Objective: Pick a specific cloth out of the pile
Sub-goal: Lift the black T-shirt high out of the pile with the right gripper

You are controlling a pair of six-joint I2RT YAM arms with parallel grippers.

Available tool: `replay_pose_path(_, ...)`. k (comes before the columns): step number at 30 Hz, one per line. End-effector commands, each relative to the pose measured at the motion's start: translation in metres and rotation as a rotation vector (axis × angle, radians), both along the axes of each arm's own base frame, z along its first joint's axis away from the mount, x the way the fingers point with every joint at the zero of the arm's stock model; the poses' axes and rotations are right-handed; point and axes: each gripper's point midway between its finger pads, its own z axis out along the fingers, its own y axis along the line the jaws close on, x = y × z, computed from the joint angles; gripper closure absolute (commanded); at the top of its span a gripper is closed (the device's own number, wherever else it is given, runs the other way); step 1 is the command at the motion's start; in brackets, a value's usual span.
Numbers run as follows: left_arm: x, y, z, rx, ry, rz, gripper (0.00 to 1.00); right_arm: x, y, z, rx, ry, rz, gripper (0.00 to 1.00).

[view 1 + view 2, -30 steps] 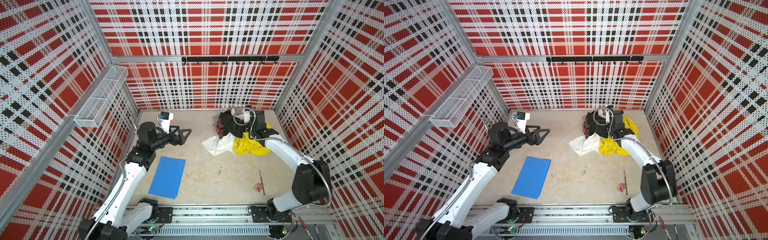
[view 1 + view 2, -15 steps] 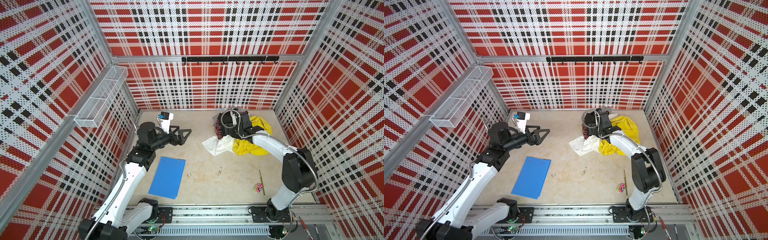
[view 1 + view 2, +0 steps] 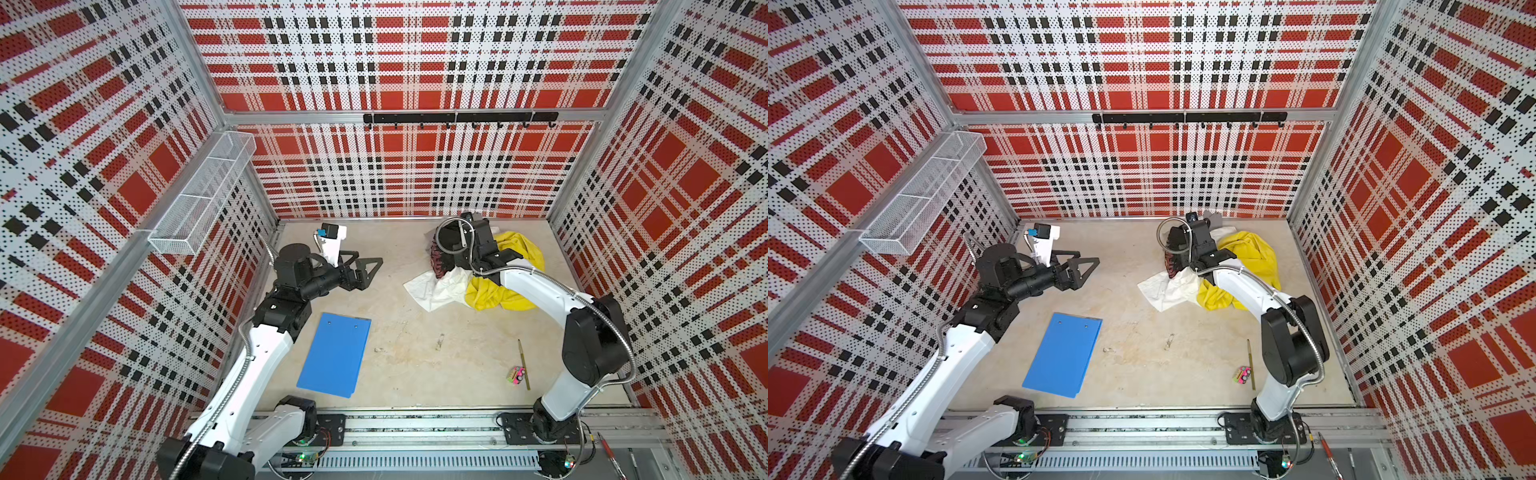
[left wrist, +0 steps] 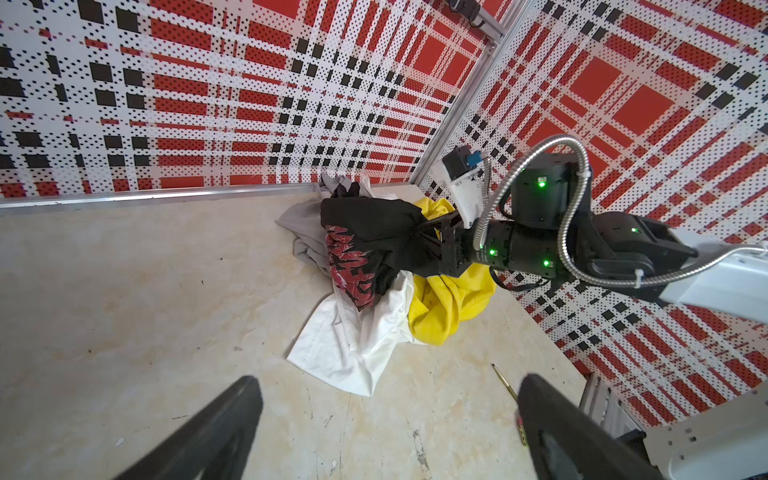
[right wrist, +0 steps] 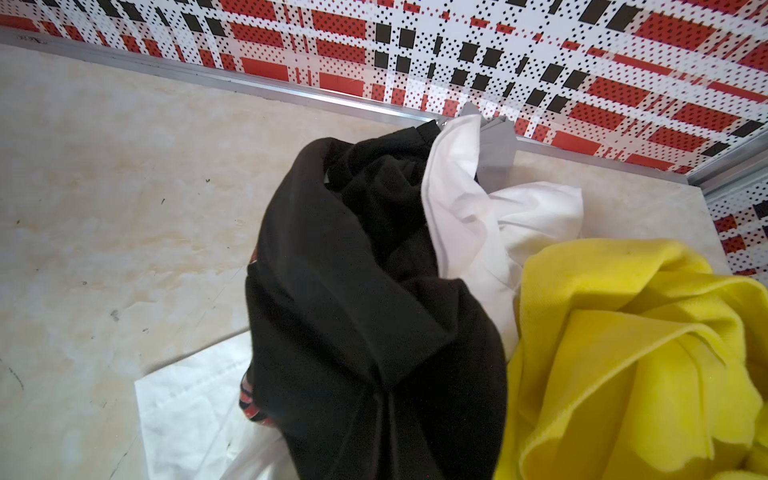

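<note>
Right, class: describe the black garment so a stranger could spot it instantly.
Find the pile by the back wall, near the right arm. The black cloth sits at its left edge, pinched by the right gripper; unlike the yellow garment and white cloth, it bears a red print.

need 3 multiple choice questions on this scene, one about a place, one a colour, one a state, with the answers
1. Where is the folder?
A) on the table, left of the pile in the top views and apart from it
B) under the pile
C) on top of the pile

2. What colour is the print on the black cloth?
A) green
B) red
C) blue

3. The right gripper is:
A) open above the table
B) shut on nothing
C) shut on the black cloth

Answers:
1 A: both top views show it flat on bare table, clear of the clothes.
2 B: the left wrist view shows red lettering on the black fabric.
3 C: in the left wrist view, black fabric bunches into its closed jaws.
</note>
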Motion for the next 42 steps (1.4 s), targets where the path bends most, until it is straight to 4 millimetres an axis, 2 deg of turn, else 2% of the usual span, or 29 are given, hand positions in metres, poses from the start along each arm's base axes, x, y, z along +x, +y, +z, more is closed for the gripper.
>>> replay_pose_path(1,-0.004,-0.001,0.007,-0.004,-0.042,-0.012,0.01,-0.001,-0.007,0.075,0.044,-0.187,-0.034,1.0)
replay_pose_path(9,-0.003,-0.001,0.006,-0.005,-0.038,-0.012,0.01,-0.017,-0.022,0.156,0.114,-0.383,-0.07,1.0)
replay_pose_path(17,-0.004,-0.001,0.007,-0.006,-0.039,-0.014,0.01,-0.028,-0.031,0.213,0.173,-0.532,-0.089,1.0)
replay_pose_path(34,-0.006,-0.001,0.009,-0.006,-0.049,-0.012,0.01,-0.061,-0.062,0.284,0.287,-0.76,-0.189,1.0)
replay_pose_path(42,-0.005,-0.001,0.009,-0.005,-0.048,-0.012,0.01,-0.077,-0.07,0.305,0.321,-0.847,-0.187,1.0)
